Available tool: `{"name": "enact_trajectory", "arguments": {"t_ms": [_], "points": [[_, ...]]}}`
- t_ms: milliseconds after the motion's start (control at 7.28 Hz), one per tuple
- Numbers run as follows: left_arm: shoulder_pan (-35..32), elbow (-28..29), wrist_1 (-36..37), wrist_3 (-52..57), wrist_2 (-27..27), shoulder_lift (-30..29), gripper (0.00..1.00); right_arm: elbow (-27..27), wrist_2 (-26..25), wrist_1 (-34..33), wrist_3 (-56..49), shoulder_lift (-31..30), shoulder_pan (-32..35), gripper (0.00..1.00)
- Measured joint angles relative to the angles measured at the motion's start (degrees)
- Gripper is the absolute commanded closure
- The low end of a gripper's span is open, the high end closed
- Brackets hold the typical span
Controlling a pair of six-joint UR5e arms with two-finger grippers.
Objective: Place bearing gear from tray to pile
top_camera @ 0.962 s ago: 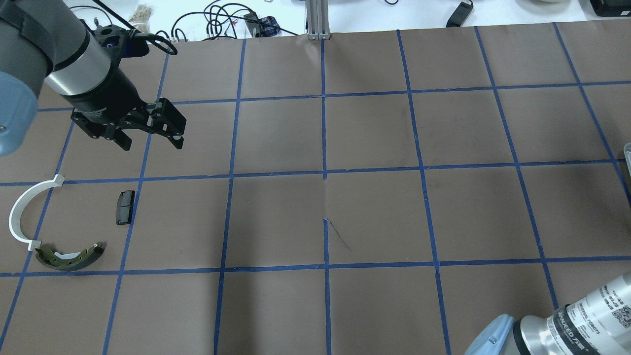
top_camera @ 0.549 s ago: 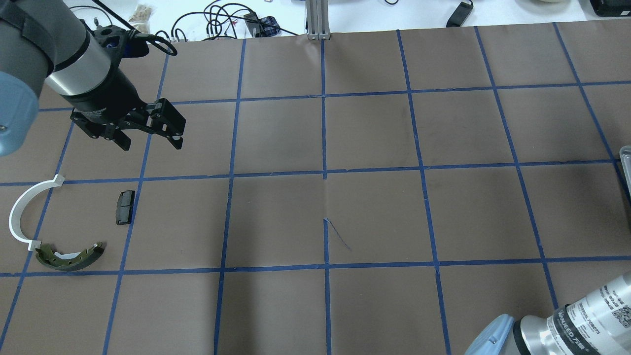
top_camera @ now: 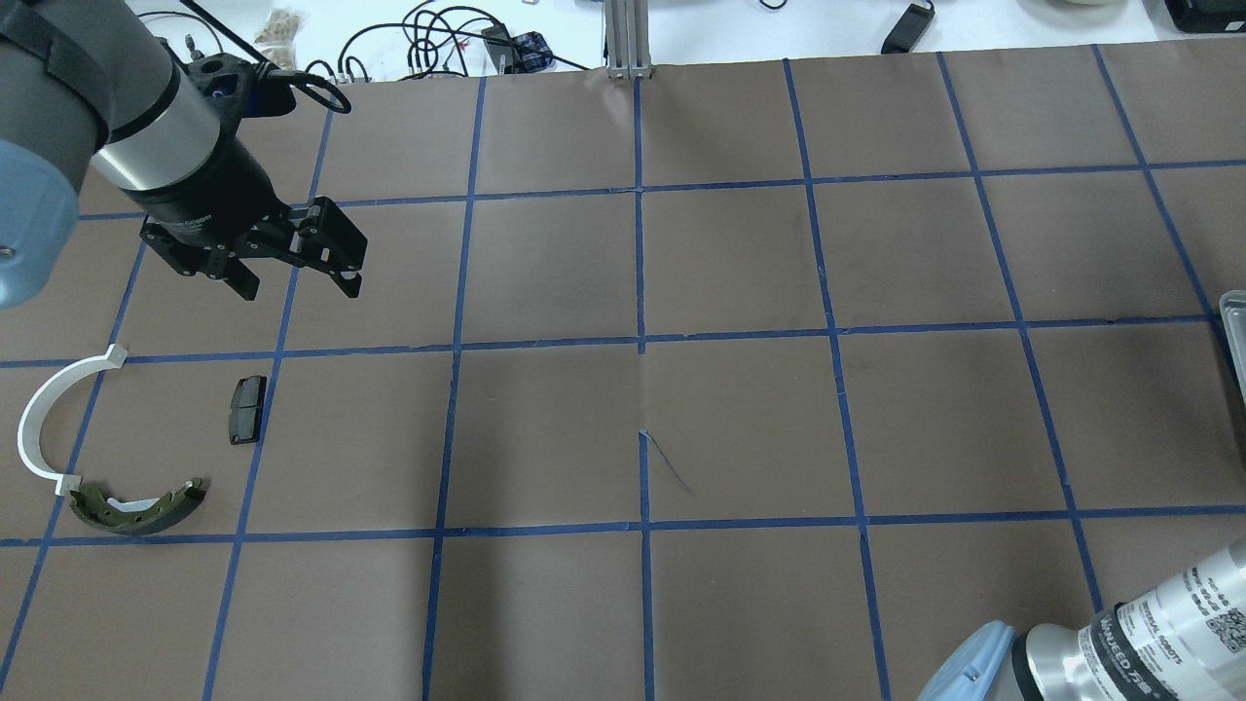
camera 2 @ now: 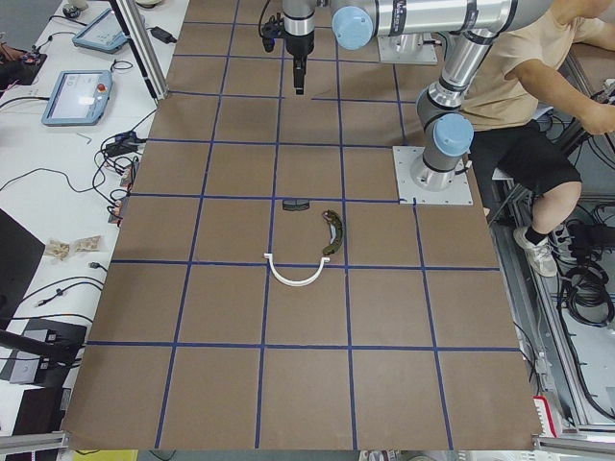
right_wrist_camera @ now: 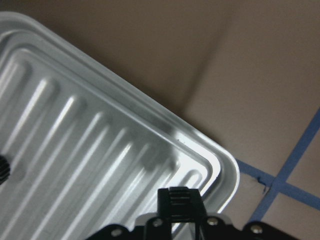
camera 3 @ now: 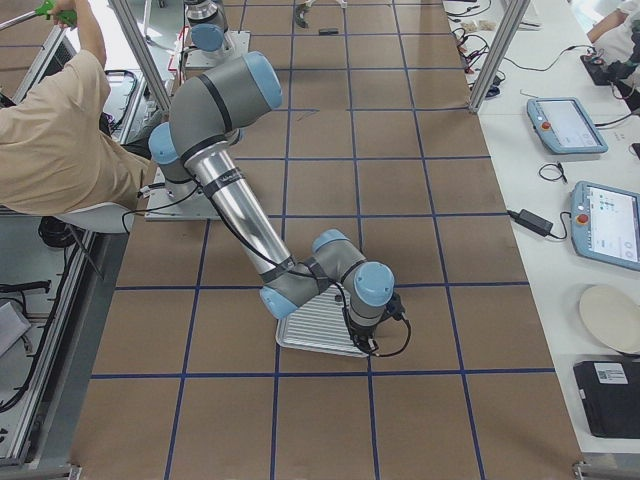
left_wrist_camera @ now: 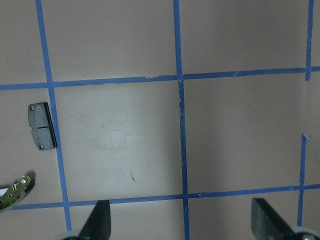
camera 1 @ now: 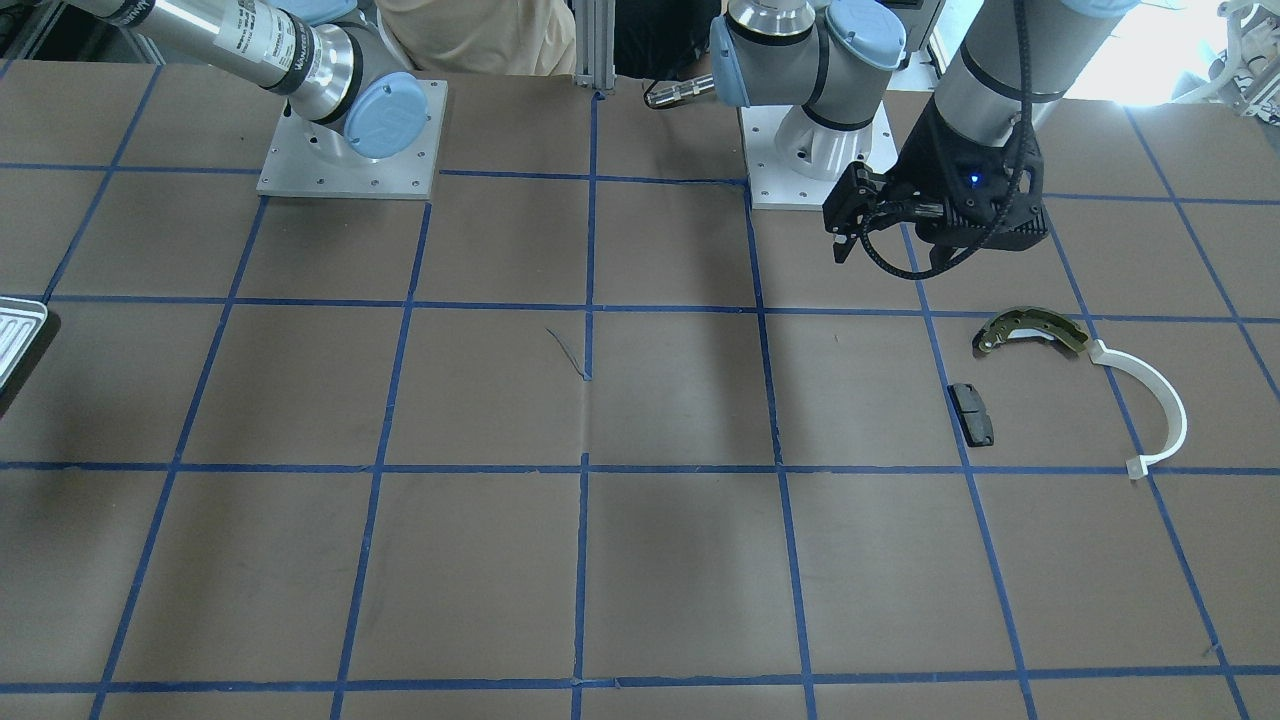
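Nothing has reached the pile [camera 1: 1030, 330] yet, so the carry across is left to do. In the overhead view the pile sits at lower left: a brake shoe [top_camera: 136, 506], a white arc [top_camera: 39, 419] touching its end, and a black pad [top_camera: 247, 409] a little apart.

The tray [camera 3: 320, 325] is at the far end of the surface [top_camera: 740, 428], showing only as a sliver at the right edge of the overhead view. The right end effector [right_wrist_camera: 180, 200] hangs low over a corner of the tray. Its fingers look nearly closed, most likely with something caught between them. A dark ridged thing [right_wrist_camera: 4, 172] at the left edge of the right wrist view, on the tray floor, is probably another part, but it is mostly cut off. I judge the pick has most likely been made.

The left end effector [top_camera: 300, 282] hovers at upper left of the overhead view, just beyond the pile, spread wide and holding nothing.

The tray's raised rim means the gear must be lifted out, not slid. Between tray and pile the overhead view shows only brown paper and blue tape lines, so the path across is open. The landing spot is tighter, since the pile lies near the frame's left edge with the left arm close by.
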Motion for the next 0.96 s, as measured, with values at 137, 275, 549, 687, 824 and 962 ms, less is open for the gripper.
{"name": "enact_trajectory", "arguments": {"t_ms": [137,275,549,687,824,962], "points": [[0.0,0.0,0.0,0.0,0.0,0.0,0.0,0.2,0.1,3.6,2.4,-3.8,1.9,1.0],[0.0,0.0,0.0,0.0,0.1,0.0,0.0,0.5,0.1,9.4,7.5,-8.8,5.9,1.0],[0.0,0.0,0.0,0.0,0.2,-0.1,0.0,2.6,0.1,19.1,24.7,-17.9,20.2,1.0],[0.0,0.0,0.0,0.0,0.3,-0.2,0.0,4.2,0.1,21.4,35.1,-20.3,28.5,1.0],[0.0,-0.1,0.0,0.0,0.3,-0.3,0.0,6.0,0.2,22.3,45.2,-21.3,36.2,1.0],[0.0,-0.1,-0.1,0.0,0.3,-0.4,0.0,8.0,0.4,22.3,55.7,-21.7,43.7,1.0]]}}
